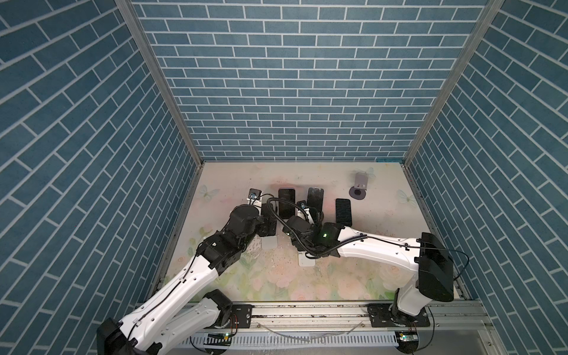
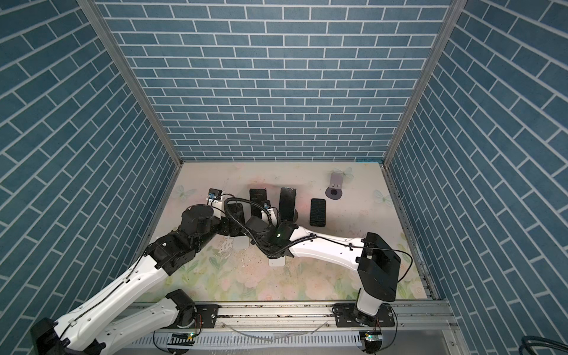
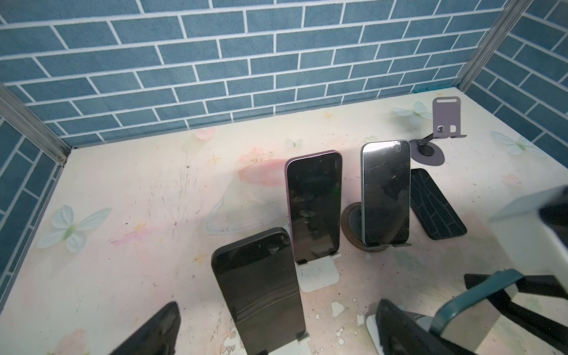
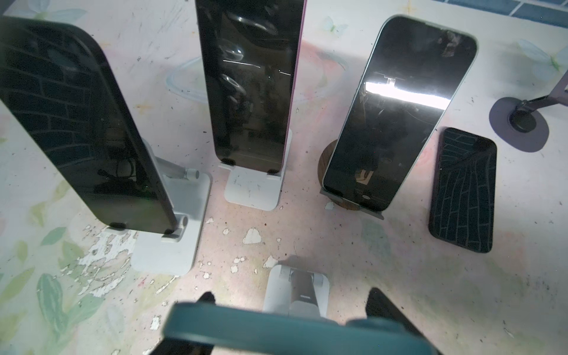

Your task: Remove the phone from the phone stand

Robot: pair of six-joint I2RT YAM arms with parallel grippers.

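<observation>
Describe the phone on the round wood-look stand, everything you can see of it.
The phone has a dark, unlit glass screen, smudged and scratched, in a pale silvery-blue frame. It stands portrait, leaning back, bottom edge resting on the lip of the round wood-look stand. Only the stand seems to touch it. A second phone lies flat just beside it.

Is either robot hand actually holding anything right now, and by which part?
The right gripper pinches the teal-cased phone across its width, fingers on its two side edges; the left gripper is open, holding nothing.
</observation>
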